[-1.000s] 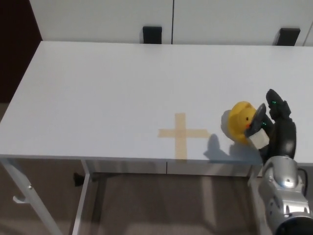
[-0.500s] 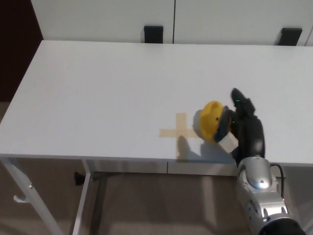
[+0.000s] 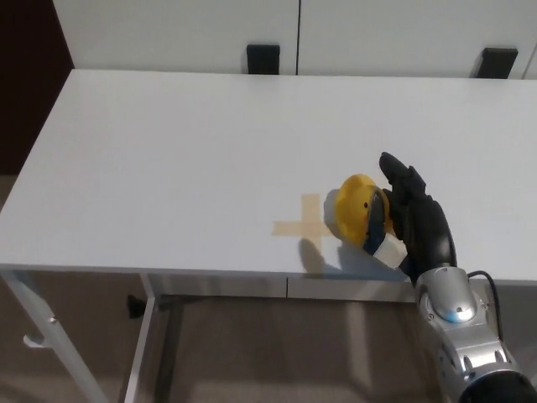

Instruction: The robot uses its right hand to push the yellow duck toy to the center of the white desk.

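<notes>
One yellow duck toy (image 3: 355, 209) is sitting on the white tabletop (image 3: 185, 159), and compared with half a second ago it is lying a little farther left, its left edge now touching the right arm of the tan tape cross (image 3: 307, 224) that marks the middle of the near part of the surface; a second ago it was well to the right of that cross. The right robot hand (image 3: 407, 210) is likewise lying farther left than before, pressing against the duck's right side with its black fingers (image 3: 394, 172) spread loosely apart and curling round nothing, so it is pushing rather than gripping. The duck is appearing mostly as a rounded yellow lump from above; a small dark dot, possibly an eye, is showing on its right half, and a blue and white patch is showing at its near right edge against the hand, but which way the beak is pointing is hard to make out, and no clear long axis is showing. Its right flank is being hidden by the hand. The silver forearm (image 3: 466, 336) is running off the bottom right corner of the picture. Two black blocks (image 3: 263, 59) are standing at the far edge of the tabletop. The left robot hand is not showing anywhere.
</notes>
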Robot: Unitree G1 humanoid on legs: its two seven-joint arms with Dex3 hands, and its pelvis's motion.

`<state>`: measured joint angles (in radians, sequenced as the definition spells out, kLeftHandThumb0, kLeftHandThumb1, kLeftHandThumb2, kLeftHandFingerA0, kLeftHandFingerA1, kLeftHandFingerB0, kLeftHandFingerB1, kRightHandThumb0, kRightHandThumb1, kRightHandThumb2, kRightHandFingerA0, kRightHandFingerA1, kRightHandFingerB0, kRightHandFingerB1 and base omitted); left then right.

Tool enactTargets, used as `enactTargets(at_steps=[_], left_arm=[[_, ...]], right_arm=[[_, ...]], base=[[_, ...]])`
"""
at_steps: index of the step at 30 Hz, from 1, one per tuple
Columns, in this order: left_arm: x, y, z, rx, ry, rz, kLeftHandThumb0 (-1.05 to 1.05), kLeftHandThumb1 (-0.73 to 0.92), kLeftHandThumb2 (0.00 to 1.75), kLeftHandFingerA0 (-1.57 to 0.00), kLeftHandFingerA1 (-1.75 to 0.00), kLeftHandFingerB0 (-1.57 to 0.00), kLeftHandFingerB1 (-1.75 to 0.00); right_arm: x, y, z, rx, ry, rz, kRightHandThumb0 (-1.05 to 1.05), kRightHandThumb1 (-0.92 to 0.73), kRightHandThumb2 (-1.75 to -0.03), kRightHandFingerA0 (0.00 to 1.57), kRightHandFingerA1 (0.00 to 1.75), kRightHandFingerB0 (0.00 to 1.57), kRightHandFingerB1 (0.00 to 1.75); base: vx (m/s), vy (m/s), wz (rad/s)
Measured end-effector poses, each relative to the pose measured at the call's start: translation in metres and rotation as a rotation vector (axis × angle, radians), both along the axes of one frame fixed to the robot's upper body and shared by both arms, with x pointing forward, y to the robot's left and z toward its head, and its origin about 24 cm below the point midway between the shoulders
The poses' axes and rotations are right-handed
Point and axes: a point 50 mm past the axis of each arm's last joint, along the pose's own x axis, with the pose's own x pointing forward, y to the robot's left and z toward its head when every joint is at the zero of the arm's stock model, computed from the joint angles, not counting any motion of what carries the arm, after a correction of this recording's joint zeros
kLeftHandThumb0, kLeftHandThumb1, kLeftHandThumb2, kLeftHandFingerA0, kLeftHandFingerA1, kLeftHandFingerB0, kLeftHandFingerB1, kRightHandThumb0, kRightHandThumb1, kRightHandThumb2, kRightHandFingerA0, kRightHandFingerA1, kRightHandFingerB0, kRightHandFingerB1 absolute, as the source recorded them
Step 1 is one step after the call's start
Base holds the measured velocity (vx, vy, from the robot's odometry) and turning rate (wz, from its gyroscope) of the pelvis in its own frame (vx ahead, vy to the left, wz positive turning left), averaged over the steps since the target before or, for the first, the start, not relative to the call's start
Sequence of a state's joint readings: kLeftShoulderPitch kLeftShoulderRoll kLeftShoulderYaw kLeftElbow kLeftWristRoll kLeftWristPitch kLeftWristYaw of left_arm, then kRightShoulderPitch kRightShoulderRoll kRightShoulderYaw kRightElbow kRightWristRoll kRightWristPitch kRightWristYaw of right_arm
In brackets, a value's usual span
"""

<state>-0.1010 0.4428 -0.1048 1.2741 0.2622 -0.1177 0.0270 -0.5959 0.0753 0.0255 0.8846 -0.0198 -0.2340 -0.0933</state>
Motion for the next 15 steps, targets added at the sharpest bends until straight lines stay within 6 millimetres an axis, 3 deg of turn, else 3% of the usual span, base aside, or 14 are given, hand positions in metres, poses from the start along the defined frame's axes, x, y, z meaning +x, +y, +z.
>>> enactTargets(at_steps=[1,2,3,7,10,12,13,15], left_arm=[[0.0,0.0,0.0,0.0,0.001,-0.001,-0.21,0.62,0.59,-0.74,-0.48,-0.86,-0.53],[0.0,0.0,0.0,0.001,0.002,-0.002,-0.21,0.65,0.6,-0.81,-0.54,-0.85,-0.52],[0.0,0.0,0.0,0.001,0.002,-0.002,-0.2,0.66,0.61,-0.82,-0.55,-0.86,-0.53],[-0.001,0.0,0.0,0.0,0.003,0.002,-0.21,0.65,0.6,-0.81,-0.57,-0.86,-0.52],[0.0,0.0,0.0,0.0,0.001,0.003,-0.21,0.65,0.6,-0.81,-0.57,-0.86,-0.52],[0.0,0.0,0.0,0.0,0.0,0.002,-0.21,0.63,0.6,-0.75,-0.49,-0.85,-0.52],[0.0,0.0,0.0,0.0,0.001,0.002,-0.19,0.66,0.6,-0.79,-0.56,-0.83,-0.52],[-0.001,0.0,0.0,0.0,0.002,0.002,-0.19,0.66,0.6,-0.79,-0.56,-0.83,-0.52]], right_arm=[[0.0,0.0,0.0,-0.003,0.0,0.004,-0.93,-0.76,-1.22,0.02,0.52,0.1,0.34],[0.0,0.001,0.0,-0.006,0.0,0.01,-0.98,-0.92,-0.78,0.03,0.42,0.06,0.3],[0.0,0.001,0.0,-0.008,0.0,0.013,-0.88,-0.77,-1.22,0.0,0.35,0.12,0.24],[-0.001,0.007,0.0,-0.004,0.002,0.032,-0.94,-0.81,-1.25,0.07,0.25,0.09,0.12],[-0.001,0.016,0.0,0.003,0.005,0.056,-0.94,-0.81,-1.25,0.07,0.25,0.09,0.12],[-0.002,0.023,0.0,0.011,0.008,0.072,-0.87,-0.77,-1.21,0.0,0.21,0.0,0.17],[-0.002,0.024,0.0,0.012,0.008,0.075,-0.98,-0.84,-1.26,0.0,0.13,0.0,0.07],[-0.002,0.028,0.001,0.018,0.011,0.081,-0.98,-0.84,-1.26,0.0,0.13,0.0,0.07]], base=[[0.0,0.0,0.0],[0.0,0.0,0.0],[0.0,0.0,0.0],[0.0,0.0,0.0],[0.0,0.0,0.0],[0.0,0.0,0.0],[0.0,0.0,0.0],[0.0,0.0,0.0]])
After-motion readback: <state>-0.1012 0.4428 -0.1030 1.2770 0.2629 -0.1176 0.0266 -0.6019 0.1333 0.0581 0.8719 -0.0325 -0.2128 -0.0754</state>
